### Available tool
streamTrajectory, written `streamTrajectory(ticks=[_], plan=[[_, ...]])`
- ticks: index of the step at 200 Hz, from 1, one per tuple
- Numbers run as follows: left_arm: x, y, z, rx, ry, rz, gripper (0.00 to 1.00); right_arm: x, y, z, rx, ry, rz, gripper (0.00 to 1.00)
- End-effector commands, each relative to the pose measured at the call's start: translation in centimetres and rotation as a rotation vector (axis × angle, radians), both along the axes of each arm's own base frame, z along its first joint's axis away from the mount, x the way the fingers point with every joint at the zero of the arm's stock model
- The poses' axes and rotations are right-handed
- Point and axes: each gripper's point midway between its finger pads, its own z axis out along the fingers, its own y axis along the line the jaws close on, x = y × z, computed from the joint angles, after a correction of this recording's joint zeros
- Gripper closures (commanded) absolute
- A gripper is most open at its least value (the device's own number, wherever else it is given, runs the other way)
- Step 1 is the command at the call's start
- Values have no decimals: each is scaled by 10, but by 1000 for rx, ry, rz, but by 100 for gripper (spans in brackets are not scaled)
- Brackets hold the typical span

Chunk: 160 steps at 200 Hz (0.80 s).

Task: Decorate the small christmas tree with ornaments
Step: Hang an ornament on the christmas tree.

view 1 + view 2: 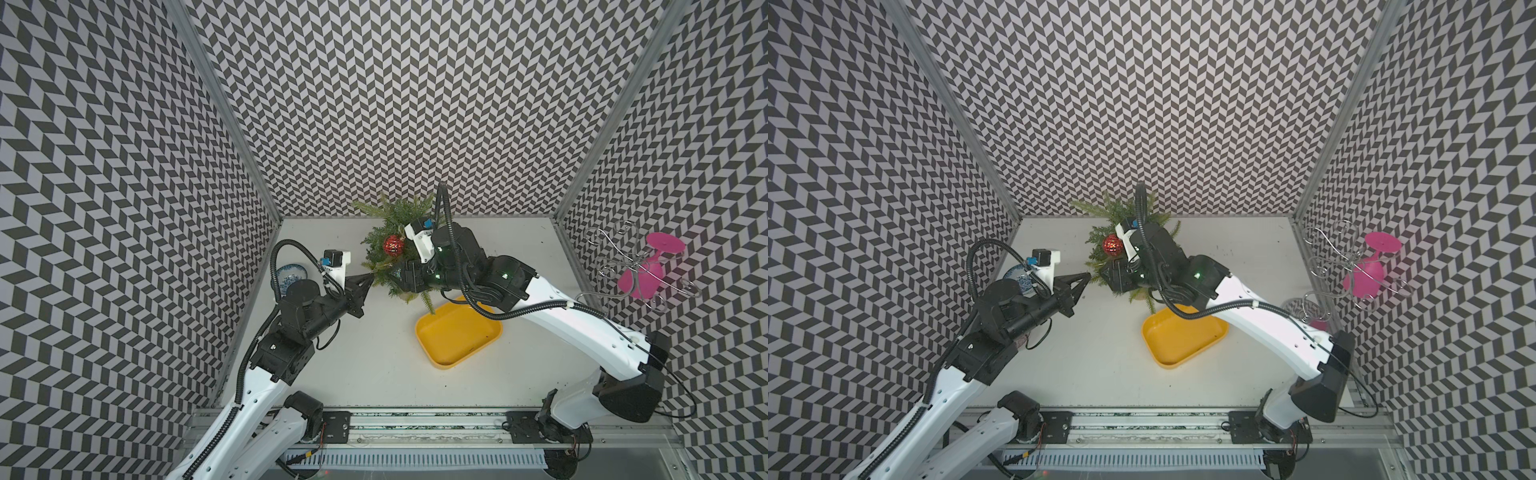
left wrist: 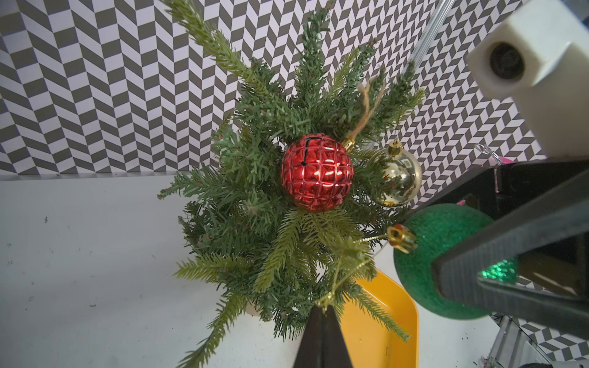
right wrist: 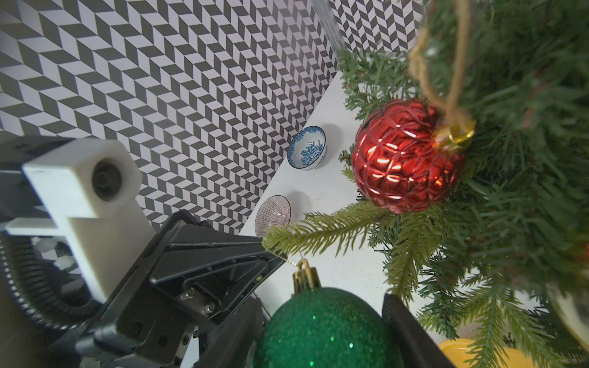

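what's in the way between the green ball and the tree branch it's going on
Nothing visible. The left end effector holds the green ball's string right at a branch tip of the tree; the red ball hangs apart from it.

A small green tree [image 2: 255, 197] stands upright near the back wall [image 1: 415, 124]. A red gridded bauble [image 2: 317, 172] hangs from it by twine, a gold one [image 2: 401, 178] just beside it — a glittery green bauble [image 2: 424, 255] is held in the right gripper beside the branches.

1. A yellow tray [image 1: 457, 338] lies on the white surface [image 1: 374, 374].
2. A blue-and-white bowl [image 3: 307, 148] sits near the left wall, with a ribbed bowl [image 3: 273, 215] beside it.
3. A wire rack [image 1: 611, 266] carries pink glasses [image 1: 642, 274].
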Motion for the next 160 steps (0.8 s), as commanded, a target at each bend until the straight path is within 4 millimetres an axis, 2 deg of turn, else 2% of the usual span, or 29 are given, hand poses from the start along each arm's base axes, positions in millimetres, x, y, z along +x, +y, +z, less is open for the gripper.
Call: streamTrajectory(ticks=[1,28,68,107,127,142,160], plan=[[0,1,5,0,-41,-2,100,-2,-1,24,63,-73,13,42],[1,0,2,6,-39,-5,100,-6,-1,24,66,-86,37,42],[5,-2,0,9,-36,-5,100,-7,-1,9,41,-76,47,42],[9,-4,2,8,-37,-8,100,-5,-2,5,38,-76,37,42],[9,-5,6,2,-39,-10,88,-5,-2,6,43,-79,31,42],[7,-4,7,-3,-37,-9,75,-4,-2,5,44,-78,29,42],[4,-2,8,-7,-38,-6,71,-4,-2,5,47,-77,27,42]])
